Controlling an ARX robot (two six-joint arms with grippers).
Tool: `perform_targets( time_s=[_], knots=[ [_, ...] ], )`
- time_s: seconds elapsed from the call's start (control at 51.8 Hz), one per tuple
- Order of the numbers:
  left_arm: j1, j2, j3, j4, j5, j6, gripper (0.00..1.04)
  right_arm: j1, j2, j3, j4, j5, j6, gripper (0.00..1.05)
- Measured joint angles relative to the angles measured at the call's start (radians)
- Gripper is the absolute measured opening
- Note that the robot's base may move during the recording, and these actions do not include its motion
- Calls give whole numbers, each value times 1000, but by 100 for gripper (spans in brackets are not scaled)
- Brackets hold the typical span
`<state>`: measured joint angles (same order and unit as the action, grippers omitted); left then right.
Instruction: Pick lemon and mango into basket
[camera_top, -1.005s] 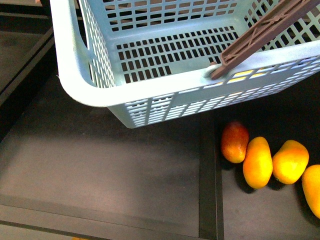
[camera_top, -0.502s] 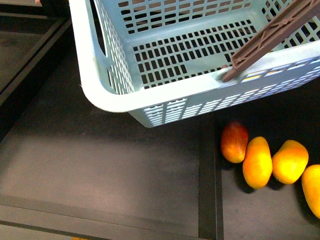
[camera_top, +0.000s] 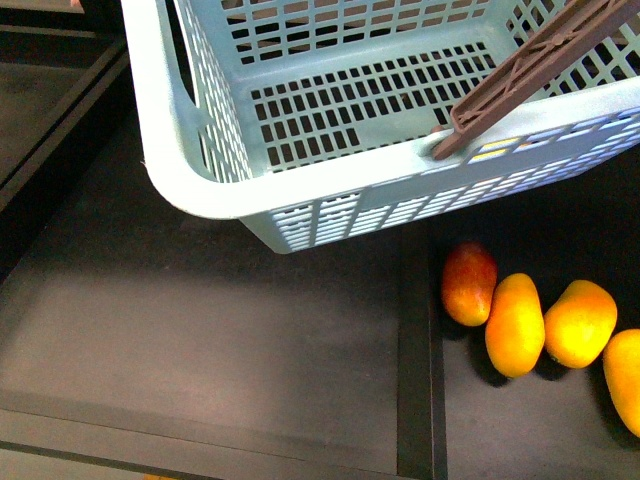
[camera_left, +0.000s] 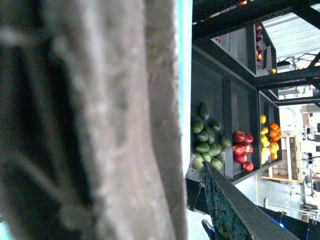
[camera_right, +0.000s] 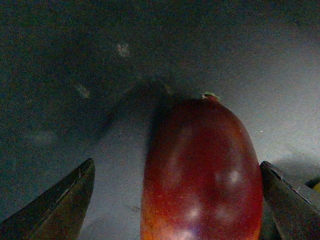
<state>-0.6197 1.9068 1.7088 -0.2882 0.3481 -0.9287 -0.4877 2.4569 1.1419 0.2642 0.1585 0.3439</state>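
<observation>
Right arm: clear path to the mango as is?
Likely yes: the right wrist view shows the mango straight ahead, framed by the open fingers of the right gripper, with nothing between.

Your front view sharp and evenly lit, glare on the basket (camera_top: 180, 180) rim, left wrist view smeared from 9 o'clock, overexposed at 4 o'clock, right wrist view dim, soft highlights on the mango (camera_right: 200, 170).

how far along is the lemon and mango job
The lemon is likely done: something yellow shows through the basket's front wall. In hand: the right gripper is open around the mango, not yet closed on it. Left: grasp and drop the mango.
</observation>
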Motion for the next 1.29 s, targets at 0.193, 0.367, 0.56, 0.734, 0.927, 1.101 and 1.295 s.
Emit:
perform_targets(
  time_s=[0.193, 0.367, 0.56, 0.734, 0.927, 1.101, 1.295],
  knots=[
    [0, 0, 0, 0, 3, 0, 27, 22, 50, 25, -24, 11, 5, 96],
    [0, 0, 0, 0, 3, 0, 27, 23, 64, 26, -34, 11, 8, 96],
    [0, 0, 0, 0, 3, 0, 27, 8, 53, 8, -18, -5, 8, 75],
    [0, 0, 0, 0, 3, 0, 27, -23, -39, -66, 22, -93, -2, 58],
    [0, 0, 0, 0, 3, 0, 27, -92, -311, -241, 137, -269, -78, 58],
    [0, 0, 0, 0, 3, 0, 27, -142, -542, -386, 177, -414, -128, 58],
    [0, 0, 0, 0, 3, 0, 27, -153, -956, -563, 45, -615, -188, 58]
  ],
)
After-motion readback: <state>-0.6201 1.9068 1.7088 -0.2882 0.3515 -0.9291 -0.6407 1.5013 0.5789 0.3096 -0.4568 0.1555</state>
